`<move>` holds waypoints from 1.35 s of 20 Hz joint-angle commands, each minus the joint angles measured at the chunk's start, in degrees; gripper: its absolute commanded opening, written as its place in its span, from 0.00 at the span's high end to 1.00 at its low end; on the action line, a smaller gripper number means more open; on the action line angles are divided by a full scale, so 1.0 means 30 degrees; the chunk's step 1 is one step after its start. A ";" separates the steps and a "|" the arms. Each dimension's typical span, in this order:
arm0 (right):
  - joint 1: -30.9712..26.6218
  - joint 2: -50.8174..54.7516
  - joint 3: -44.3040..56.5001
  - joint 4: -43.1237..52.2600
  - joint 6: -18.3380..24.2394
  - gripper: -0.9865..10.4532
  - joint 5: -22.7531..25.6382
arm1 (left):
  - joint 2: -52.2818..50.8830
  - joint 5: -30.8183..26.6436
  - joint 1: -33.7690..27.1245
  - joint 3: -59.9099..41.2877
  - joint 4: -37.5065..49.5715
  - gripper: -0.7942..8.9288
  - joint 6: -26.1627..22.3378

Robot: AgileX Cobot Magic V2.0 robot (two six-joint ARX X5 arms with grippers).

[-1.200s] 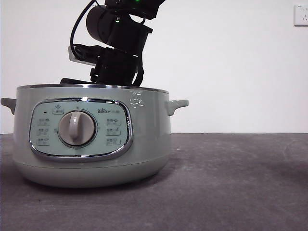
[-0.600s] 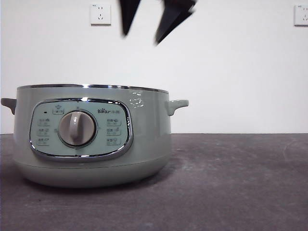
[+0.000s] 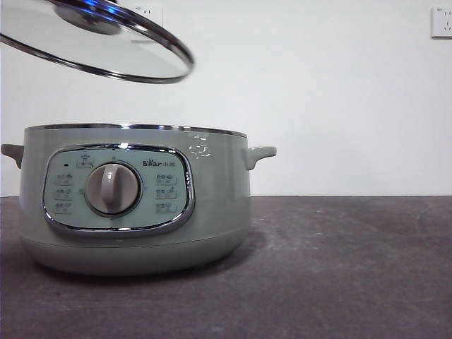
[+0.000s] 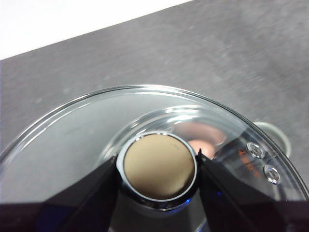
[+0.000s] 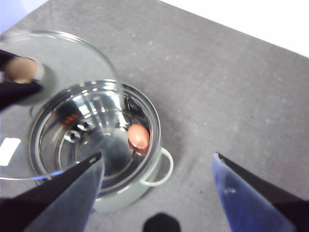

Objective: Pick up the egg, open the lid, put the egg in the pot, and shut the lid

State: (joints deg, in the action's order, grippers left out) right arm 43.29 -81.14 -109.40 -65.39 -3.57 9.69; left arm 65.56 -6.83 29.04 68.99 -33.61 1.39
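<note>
The pale sage-green pot (image 3: 134,201) stands on the dark table with its top uncovered. In the right wrist view the reddish-brown egg (image 5: 138,137) lies inside the pot (image 5: 149,181), on its shiny steel bottom. My left gripper (image 4: 159,166) is shut on the knob (image 4: 159,166) of the glass lid (image 4: 72,140) and holds the lid tilted in the air above the pot's left side (image 3: 134,60). The egg shows faintly through the glass (image 4: 205,145). My right gripper (image 5: 157,162) is open and empty, high above the pot.
The dark grey table (image 3: 339,268) stretches to the right of the pot. A white wall with two sockets (image 3: 442,21) stands behind. The pot's side handle (image 3: 260,154) sticks out to the right.
The right gripper has risen out of the pot and left the front view. The lid has come into the front view at the upper left, above the pot.
</note>
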 commanded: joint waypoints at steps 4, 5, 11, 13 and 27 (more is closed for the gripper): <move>0.0051 0.0095 0.0015 -0.1290 -0.0663 0.58 0.2098 | -0.0124 -0.0080 0.0925 -0.2579 0.4473 0.93 0.1209; 0.0051 0.0087 0.0015 -0.1508 -0.0743 0.58 0.2331 | -0.0087 -0.0087 0.1056 -0.3009 0.5224 0.93 0.1399; 0.0051 0.0204 0.0015 -0.1894 -0.0882 0.58 0.2463 | 0.1151 -0.0146 0.1355 -0.3767 0.6623 0.93 0.1654; 0.0051 0.0233 0.0022 -0.1902 -0.0882 0.58 0.2470 | 0.1865 -0.0182 0.1355 -0.3774 0.6637 0.93 0.2004; 0.0051 0.0233 0.0015 -0.1953 -0.0874 0.58 0.2470 | 0.3446 -0.0211 0.1421 -0.3774 0.4524 0.91 0.2084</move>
State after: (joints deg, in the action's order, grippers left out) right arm 43.27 -80.71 -109.40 -71.46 -5.43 16.75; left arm 75.44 -7.11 33.17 58.11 -18.39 9.08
